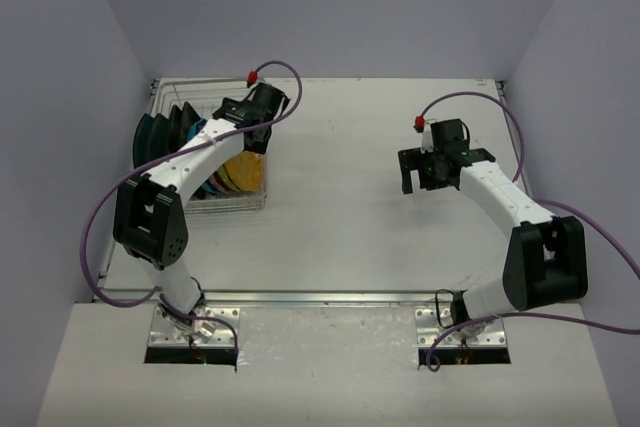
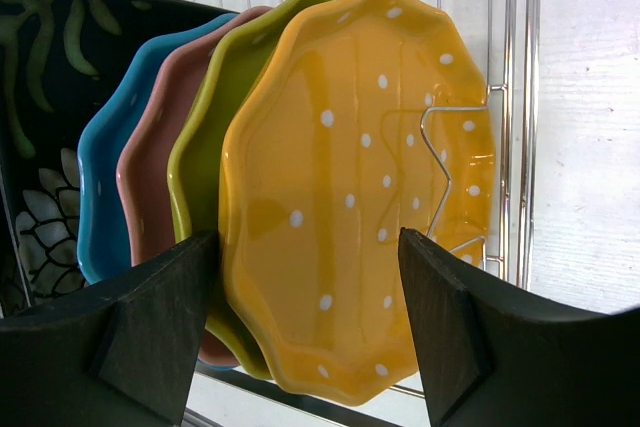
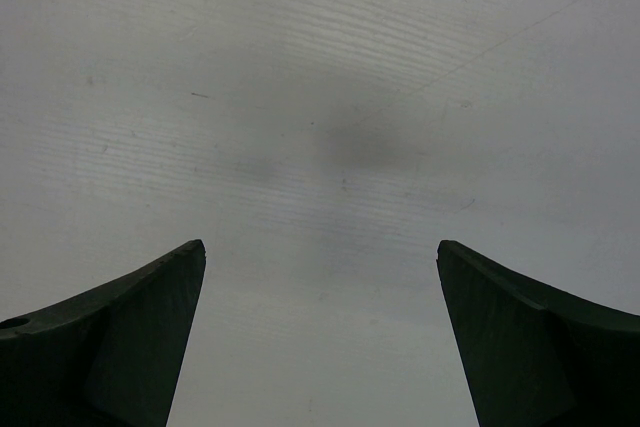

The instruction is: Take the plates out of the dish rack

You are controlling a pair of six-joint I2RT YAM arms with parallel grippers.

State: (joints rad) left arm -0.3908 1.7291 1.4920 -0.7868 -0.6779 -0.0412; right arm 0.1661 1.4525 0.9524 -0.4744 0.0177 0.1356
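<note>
Black fingers (image 2: 130,337) of the left gripper (image 2: 308,237) are standing open in front of the yellow dotted plate (image 2: 340,177), not squeezing it. More plates (image 2: 150,177) are standing behind it in the dish rack (image 2: 520,97). Next, the right gripper (image 3: 320,247) is hanging wide open over the table (image 3: 320,97). From above, the dish rack is sitting at the back left.

Left hand (image 2: 305,247) straddles yellow plate (image 2: 330,187). Green plate (image 2: 200,157) is packed close behind, and a rack (image 2: 519,97) wire crosses the yellow face. Right hand (image 3: 320,252) is over bare surface (image 3: 320,77) with free room all round.
</note>
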